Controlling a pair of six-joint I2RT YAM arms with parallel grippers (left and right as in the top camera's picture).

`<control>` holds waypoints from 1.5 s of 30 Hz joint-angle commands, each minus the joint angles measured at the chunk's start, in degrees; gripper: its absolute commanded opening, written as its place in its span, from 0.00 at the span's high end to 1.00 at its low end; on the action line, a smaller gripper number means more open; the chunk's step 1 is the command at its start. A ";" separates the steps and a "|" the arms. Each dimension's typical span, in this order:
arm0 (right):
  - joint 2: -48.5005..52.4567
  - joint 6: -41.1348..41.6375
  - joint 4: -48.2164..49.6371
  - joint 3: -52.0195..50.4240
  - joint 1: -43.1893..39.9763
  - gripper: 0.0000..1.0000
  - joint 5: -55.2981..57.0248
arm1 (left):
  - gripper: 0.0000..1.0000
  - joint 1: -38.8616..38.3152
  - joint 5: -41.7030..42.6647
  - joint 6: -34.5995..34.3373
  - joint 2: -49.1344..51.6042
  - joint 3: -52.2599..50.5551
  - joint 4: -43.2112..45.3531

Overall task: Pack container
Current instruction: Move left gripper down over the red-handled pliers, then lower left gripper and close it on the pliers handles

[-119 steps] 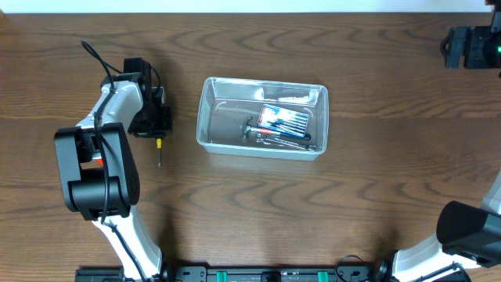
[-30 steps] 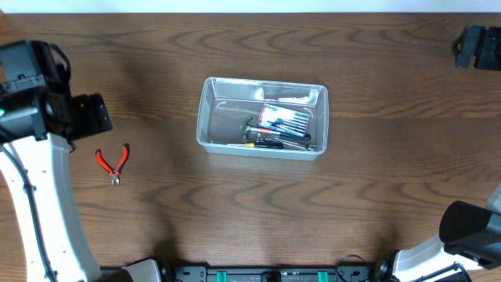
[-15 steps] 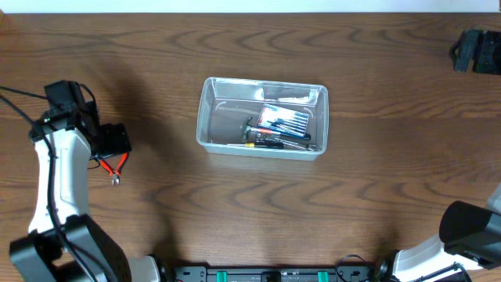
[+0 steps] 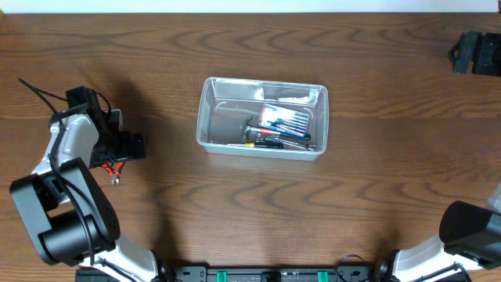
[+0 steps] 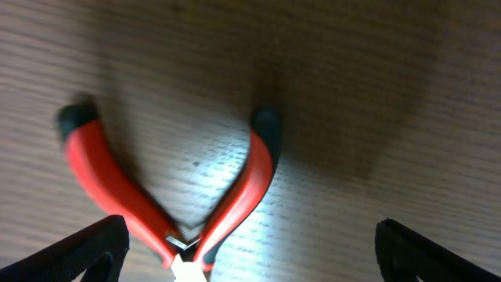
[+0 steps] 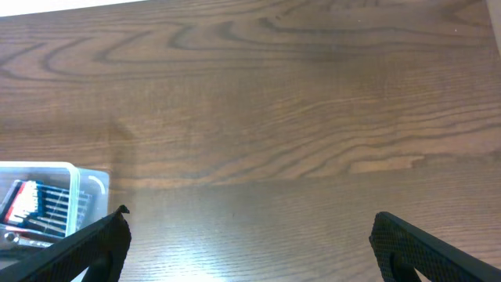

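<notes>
Seen from overhead, the container (image 4: 262,117) sat at the middle of the tabletop (image 4: 258,215), well apart from the left claw (image 4: 121,149) and at about 3 o'clock from it. The left arm (image 4: 66,157) curled in from the 7 o'clock corner, its wrist bent so the claw hung low over a pair of red pliers (image 4: 112,168). The right claw (image 4: 473,53) waited far off at the 2 o'clock corner, with the container at about 8 o'clock from it; whether it was spread could not be told from this view. Inside the container lay a blue-and-white pack of slim tools (image 4: 283,119) on its 3 o'clock side, a dull grey object (image 4: 227,124) on its 9 o'clock side that was too unclear to name, and a few loose hand tools (image 4: 270,141) along the 6 o'clock wall. In the left wrist view the claw was spread wide, one dark fingertip (image 5: 86,251) at 8 o'clock and the other at 4 o'clock, with the pliers lying on the wood between them, the red handles fanned out in a V toward 12 o'clock; nothing was pinched. In the right wrist view that claw was likewise spread and empty, its fingertips (image 6: 86,247) low in the corners above bare wood, and one corner of the container, with the pack showing through it, peeked in at 8 o'clock.
</notes>
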 commanded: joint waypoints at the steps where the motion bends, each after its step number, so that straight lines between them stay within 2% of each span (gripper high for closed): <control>1: -0.98 -0.92 -0.07 0.63 -0.31 0.01 -0.42 | 0.01 -0.33 1.31 1.38 1.18 -0.39 0.20; 29: -0.98 -1.09 -5.01 0.63 -0.24 0.01 -0.44 | 0.00 -0.46 1.18 1.79 4.28 -0.66 -1.60; 45: -0.98 -1.09 -5.25 0.63 -0.24 0.01 -0.46 | 0.04 -0.46 -3.39 1.77 4.28 -0.66 -5.31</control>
